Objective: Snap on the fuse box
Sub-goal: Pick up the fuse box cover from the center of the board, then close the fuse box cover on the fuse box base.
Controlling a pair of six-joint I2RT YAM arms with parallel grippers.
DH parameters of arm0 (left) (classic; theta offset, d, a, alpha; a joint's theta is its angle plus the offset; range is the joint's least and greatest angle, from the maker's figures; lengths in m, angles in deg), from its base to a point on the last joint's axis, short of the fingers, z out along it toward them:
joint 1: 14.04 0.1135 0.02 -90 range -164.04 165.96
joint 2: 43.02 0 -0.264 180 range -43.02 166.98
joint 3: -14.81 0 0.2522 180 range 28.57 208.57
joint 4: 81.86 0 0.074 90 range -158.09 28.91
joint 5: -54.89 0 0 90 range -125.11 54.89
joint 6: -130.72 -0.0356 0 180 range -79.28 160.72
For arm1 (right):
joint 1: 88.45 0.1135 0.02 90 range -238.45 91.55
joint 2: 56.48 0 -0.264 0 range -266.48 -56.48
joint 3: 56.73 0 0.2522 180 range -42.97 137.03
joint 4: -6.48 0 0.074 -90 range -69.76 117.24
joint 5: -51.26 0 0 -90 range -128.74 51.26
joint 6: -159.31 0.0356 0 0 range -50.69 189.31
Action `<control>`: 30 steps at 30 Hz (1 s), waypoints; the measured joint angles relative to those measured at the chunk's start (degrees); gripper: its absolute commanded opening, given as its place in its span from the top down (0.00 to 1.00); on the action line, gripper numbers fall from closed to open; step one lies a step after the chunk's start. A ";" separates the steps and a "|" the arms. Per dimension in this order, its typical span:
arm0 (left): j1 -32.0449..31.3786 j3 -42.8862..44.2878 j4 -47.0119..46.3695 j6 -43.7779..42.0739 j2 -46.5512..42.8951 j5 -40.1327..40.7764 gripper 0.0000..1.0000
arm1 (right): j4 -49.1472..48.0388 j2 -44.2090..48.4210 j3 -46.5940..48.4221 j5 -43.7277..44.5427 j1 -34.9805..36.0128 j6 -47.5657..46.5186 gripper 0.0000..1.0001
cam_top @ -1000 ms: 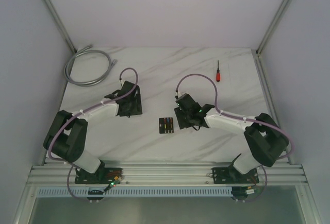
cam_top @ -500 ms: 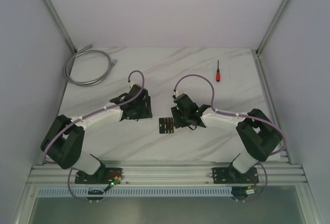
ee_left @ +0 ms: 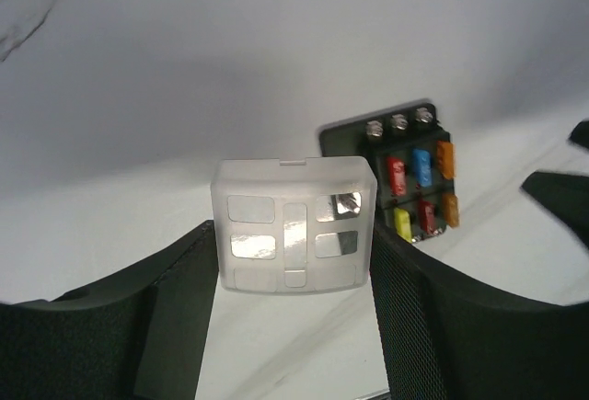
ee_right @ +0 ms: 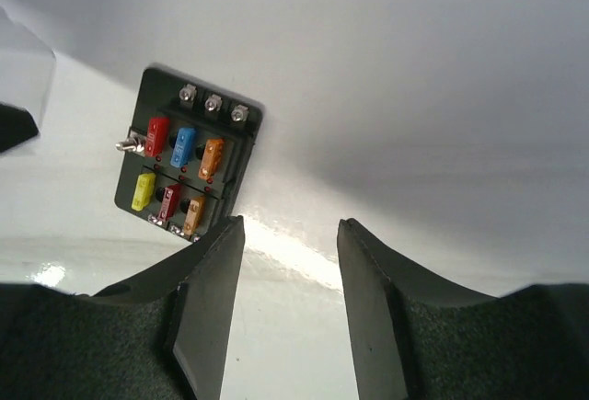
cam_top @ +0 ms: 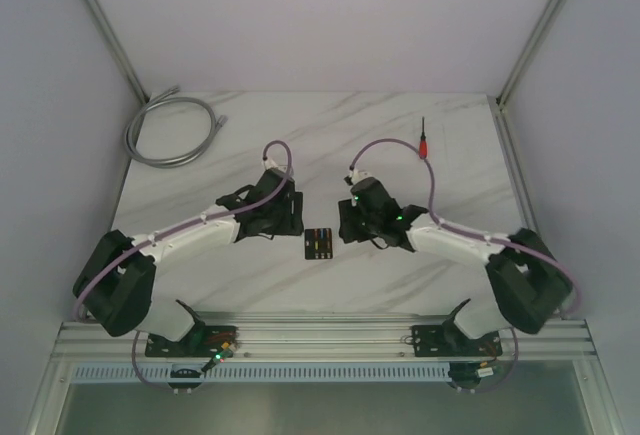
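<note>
Fuse box lies between left hand, pinching translucent cover, and spread right hand.

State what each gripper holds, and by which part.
Left gripper clamps the translucent cover by its two opposite side walls. Right gripper holds nothing.

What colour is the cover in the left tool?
The cover is frosted translucent white; the left wrist view shows it best.

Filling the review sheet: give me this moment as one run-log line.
left gripper: holds clear cover | right gripper: open, empty | fuse box: on table, uncovered, fuses seated | step: cover not snapped on
</note>
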 measured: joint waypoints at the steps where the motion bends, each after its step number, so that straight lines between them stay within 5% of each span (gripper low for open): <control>1: -0.57 0.11 -0.04 -1.29 -0.35 0.09 0.55 | 0.17 2.12 -0.57 0.26 -0.70 -0.04 0.46; 21: -10.93 8.50 -1.57 -47.17 4.04 -9.20 0.55 | 4.59 21.86 -7.52 7.87 -8.28 -0.07 0.40; 30: -11.39 9.75 0.15 -63.80 6.82 -14.16 0.55 | 4.79 26.82 -9.66 12.28 -9.20 0.94 0.21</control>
